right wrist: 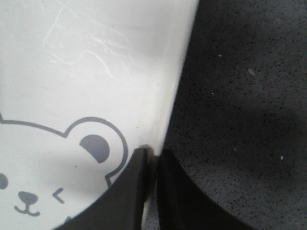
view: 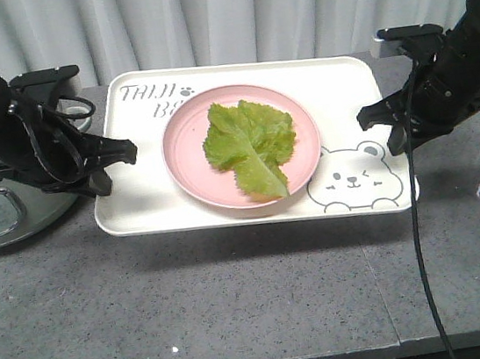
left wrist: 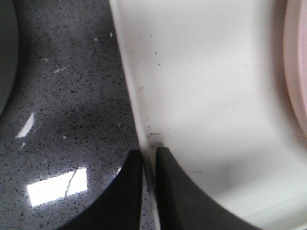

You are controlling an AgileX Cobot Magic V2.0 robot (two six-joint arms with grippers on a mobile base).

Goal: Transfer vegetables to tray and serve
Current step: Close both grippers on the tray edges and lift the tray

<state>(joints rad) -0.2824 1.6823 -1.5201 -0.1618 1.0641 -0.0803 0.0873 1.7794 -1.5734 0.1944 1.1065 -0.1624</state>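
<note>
The lettuce leaf (view: 248,143) lies on the pink plate (view: 187,164) in the middle of the cream bear tray (view: 140,193), so the transfer looks done. My left gripper (left wrist: 148,155) pinches the tray's left rim and my right gripper (right wrist: 152,154) its right rim. The shadow beneath suggests the tray is lifted. Serving remains.

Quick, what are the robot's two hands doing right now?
Left gripper: closed on the tray, at its rim.
Right gripper: closed on the tray's opposite rim.
</note>
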